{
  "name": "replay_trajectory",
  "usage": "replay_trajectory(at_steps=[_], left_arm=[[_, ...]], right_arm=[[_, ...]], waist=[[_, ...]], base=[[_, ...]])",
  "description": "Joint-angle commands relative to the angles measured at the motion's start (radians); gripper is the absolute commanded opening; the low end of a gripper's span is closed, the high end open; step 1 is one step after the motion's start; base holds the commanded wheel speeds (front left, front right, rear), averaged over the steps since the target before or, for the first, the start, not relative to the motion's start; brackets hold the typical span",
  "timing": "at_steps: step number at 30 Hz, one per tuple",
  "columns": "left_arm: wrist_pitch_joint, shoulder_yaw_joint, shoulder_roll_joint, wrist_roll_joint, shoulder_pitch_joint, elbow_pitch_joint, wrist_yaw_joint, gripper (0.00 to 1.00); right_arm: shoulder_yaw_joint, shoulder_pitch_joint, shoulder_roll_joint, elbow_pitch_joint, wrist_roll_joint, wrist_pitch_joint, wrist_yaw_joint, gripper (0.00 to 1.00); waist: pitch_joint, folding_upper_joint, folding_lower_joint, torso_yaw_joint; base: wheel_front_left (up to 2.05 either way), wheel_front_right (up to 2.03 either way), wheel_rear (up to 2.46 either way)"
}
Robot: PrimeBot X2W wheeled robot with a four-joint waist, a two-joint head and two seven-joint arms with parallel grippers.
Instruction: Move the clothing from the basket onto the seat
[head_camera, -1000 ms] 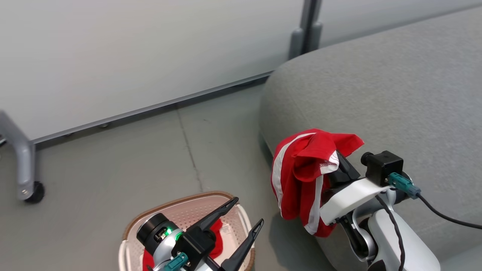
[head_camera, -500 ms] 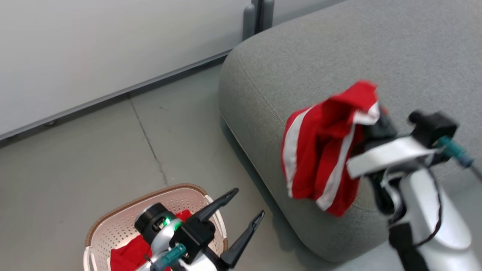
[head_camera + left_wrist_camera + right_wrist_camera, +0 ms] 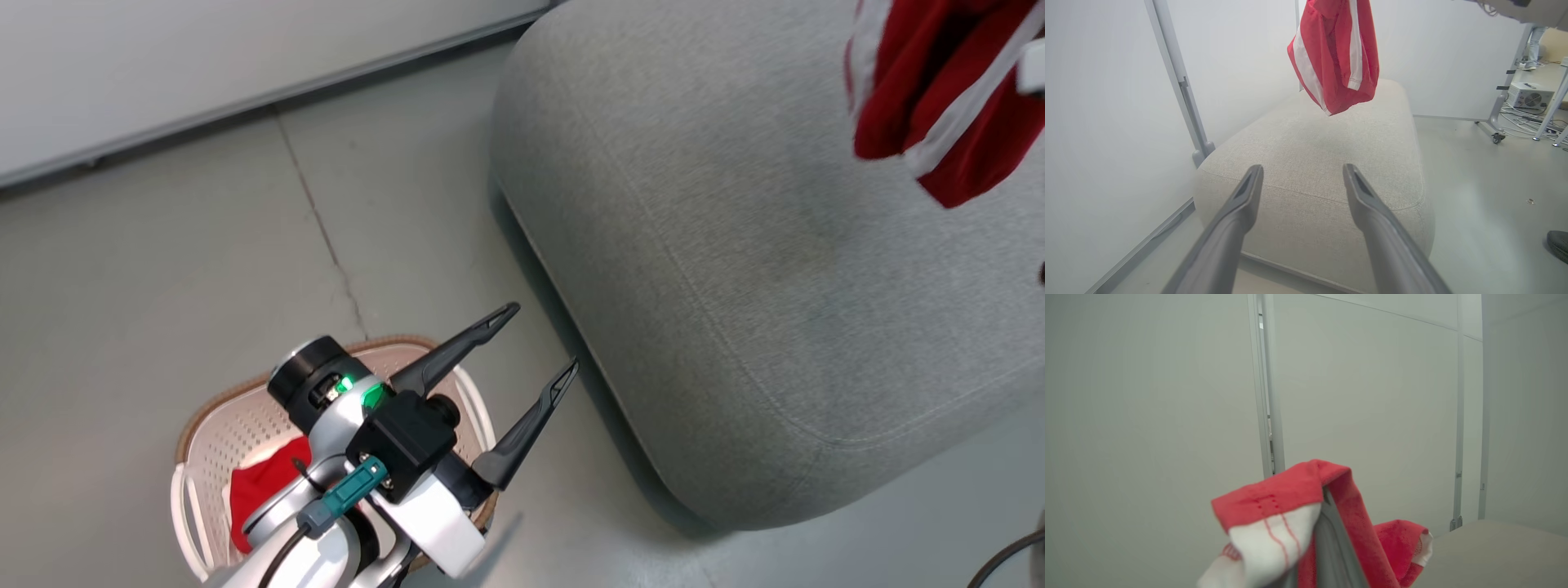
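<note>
One red garment with white stripes (image 3: pixel 939 98) hangs at the head view's top right, above the grey seat (image 3: pixel 735 286). The left wrist view shows that garment (image 3: pixel 1335 53) dangling clear of the seat (image 3: pixel 1331 163). In the right wrist view its fabric (image 3: pixel 1290 502) drapes over my right gripper (image 3: pixel 1327 543), which is shut on it. A second red garment (image 3: pixel 261 486) lies in the cream basket (image 3: pixel 229 392) at the lower left. Over the basket's right rim my left gripper (image 3: pixel 543 339) stands open and holds nothing; its fingers (image 3: pixel 1249 192) point toward the seat.
Grey floor runs between basket and seat, bounded behind by a white partition wall (image 3: pixel 204 65). The left wrist view shows a wheeled frame leg (image 3: pixel 1494 122), a white box with cables (image 3: pixel 1531 96) and a dark shoe (image 3: pixel 1557 245) to the seat's right.
The head camera has shifted. My right arm has risen and carried the garment up and farther over the seat, toward the top right. My left gripper stays open above the basket.
</note>
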Motion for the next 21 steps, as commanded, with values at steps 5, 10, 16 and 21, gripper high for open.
replay_trajectory(at_steps=[5, 10, 16, 21], left_arm=[[0.014, -0.004, 0.023, 0.014, -0.061, -0.035, -0.01, 1.0], [0.036, -0.007, 0.045, 0.021, -0.098, -0.064, -0.017, 1.0], [0.055, -0.005, 0.083, 0.038, -0.145, -0.08, -0.021, 1.0], [0.051, -0.009, 0.1, 0.039, -0.16, -0.078, -0.024, 1.0]], right_arm=[[-0.067, -0.055, -0.049, 0.133, -0.003, -0.026, 0.002, 0.0], [-0.105, -0.063, -0.066, 0.241, 0.017, -0.052, 0.002, 0.0], [-0.158, -0.047, -0.051, 0.399, 0.028, -0.073, 0.002, 0.0], [-0.184, -0.034, -0.04, 0.461, 0.026, -0.079, 0.002, 0.0]], waist=[[0.127, 0.0, 0.0, 0.058], [0.217, 0.0, 0.0, 0.076], [0.313, 0.0, 0.0, 0.082], [0.339, 0.0, 0.0, 0.078]], base=[[0.0, 0.0, 0.0], [0.0, 0.0, 0.0], [0.0, 0.0, 0.0], [0.0, 0.0, 0.0]])
